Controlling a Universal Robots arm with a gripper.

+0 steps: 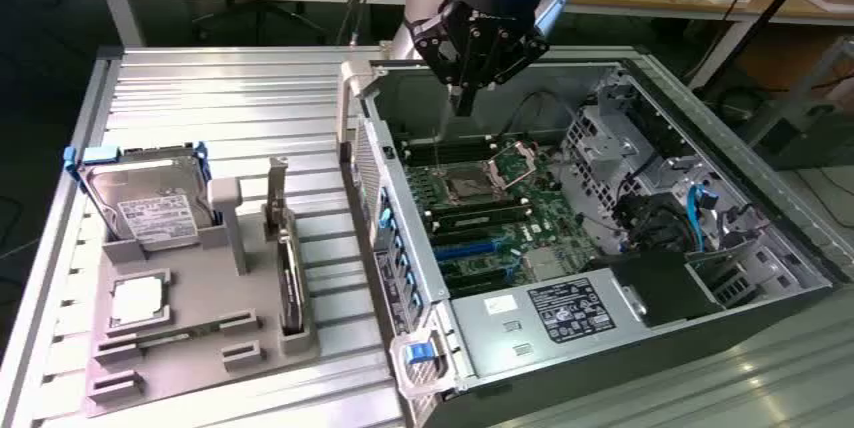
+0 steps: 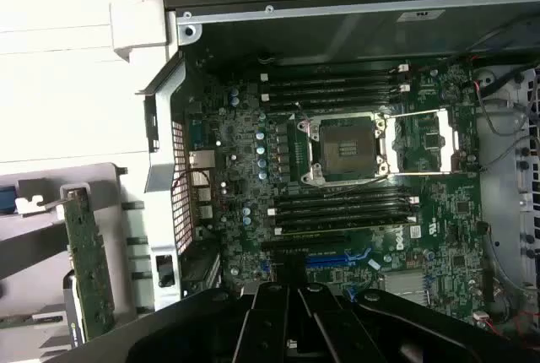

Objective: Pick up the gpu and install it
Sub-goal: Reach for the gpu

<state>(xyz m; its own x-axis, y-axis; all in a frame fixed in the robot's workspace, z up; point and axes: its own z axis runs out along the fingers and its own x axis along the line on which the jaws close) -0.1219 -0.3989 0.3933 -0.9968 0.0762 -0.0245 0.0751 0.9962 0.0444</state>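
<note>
We see the gpu (image 1: 287,278), a thin green card with a silver end bracket, standing on edge in the grey plastic holder tray (image 1: 200,298) on the ribbed metal counter (image 1: 214,98). The black tool (image 1: 463,103) hangs well apart from it, over the green motherboard (image 1: 481,218) inside the open computer case (image 1: 378,178), fingers together and holding nothing.

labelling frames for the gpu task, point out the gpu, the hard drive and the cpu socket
gpu (image 2: 87,266), wrist view, middle of the upright board
hard drive (image 1: 154,214), exterior view, its white label
cpu socket (image 2: 346,145), wrist view, centre of the socket
</note>
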